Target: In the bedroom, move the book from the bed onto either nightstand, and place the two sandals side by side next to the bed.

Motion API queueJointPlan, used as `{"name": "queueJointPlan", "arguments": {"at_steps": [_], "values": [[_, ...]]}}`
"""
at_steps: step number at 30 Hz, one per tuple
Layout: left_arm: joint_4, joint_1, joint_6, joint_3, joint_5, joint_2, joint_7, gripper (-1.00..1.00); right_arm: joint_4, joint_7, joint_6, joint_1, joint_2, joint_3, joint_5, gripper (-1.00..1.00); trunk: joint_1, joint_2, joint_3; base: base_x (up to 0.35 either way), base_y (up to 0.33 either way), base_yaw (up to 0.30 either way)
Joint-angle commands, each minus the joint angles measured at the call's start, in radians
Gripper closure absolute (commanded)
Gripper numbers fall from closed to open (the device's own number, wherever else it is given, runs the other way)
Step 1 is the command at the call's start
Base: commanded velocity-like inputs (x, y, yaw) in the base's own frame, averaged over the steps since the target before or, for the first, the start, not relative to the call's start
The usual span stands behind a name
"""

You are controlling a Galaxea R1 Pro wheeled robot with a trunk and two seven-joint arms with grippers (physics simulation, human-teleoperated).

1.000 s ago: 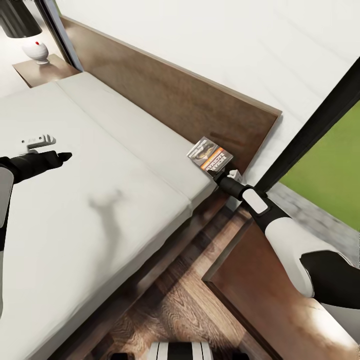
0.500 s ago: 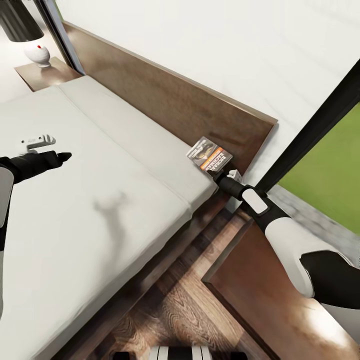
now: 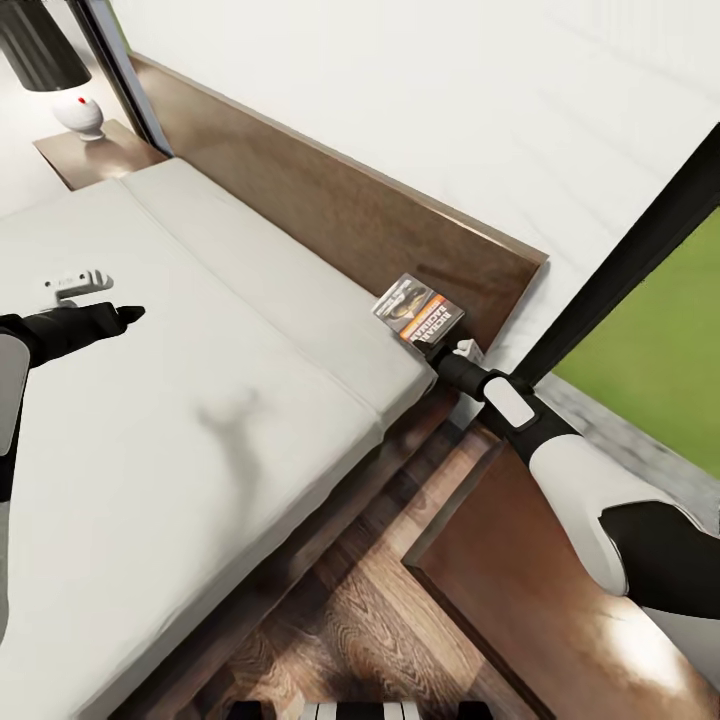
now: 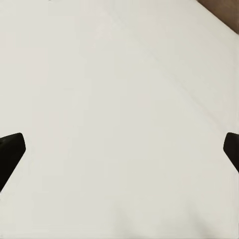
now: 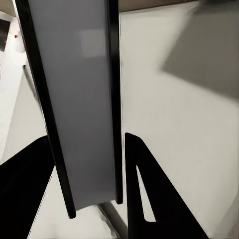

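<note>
Right wrist view shows my right gripper (image 5: 87,164) pinching the book (image 5: 79,99), lifted just above the bed (image 3: 200,400) corner by the headboard (image 3: 330,200). A thin-edge hold could slip mid-carry.

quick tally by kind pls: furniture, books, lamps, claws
furniture: 3, bed, far nightstand, near nightstand
books: 1, book, clamped in the right claw
lamps: 1, lamp on the far nightstand
claws: 2, right claw and left claw, the left one open above the bed
total: 7
</note>
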State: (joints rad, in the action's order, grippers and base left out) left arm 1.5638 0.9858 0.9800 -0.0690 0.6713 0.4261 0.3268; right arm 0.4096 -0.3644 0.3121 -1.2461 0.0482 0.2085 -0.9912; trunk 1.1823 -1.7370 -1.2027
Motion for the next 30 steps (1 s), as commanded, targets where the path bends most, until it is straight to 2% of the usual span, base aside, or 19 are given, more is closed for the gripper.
{"name": "queueJointPlan", "arguments": {"at_steps": [1,18,30], "values": [[0.001,0.001,0.003,0.000,0.011,0.000,0.009,-1.00,0.001,0.000,0.003,-0.001,0.001,-0.007,-0.013,1.00,-0.004,0.007,0.003,0.000,0.000,0.000],[0.001,0.001,0.003,0.000,0.011,0.000,0.009,-1.00,0.001,-0.001,0.002,-0.001,0.002,-0.008,-0.013,1.00,-0.069,0.126,0.056,-0.008,0.000,0.000],[0.001,0.001,0.003,0.000,0.011,0.000,0.009,-1.00,0.002,-0.001,0.002,-0.001,0.002,-0.008,-0.014,1.00,-0.115,0.210,0.094,-0.272,0.000,0.000]]}}
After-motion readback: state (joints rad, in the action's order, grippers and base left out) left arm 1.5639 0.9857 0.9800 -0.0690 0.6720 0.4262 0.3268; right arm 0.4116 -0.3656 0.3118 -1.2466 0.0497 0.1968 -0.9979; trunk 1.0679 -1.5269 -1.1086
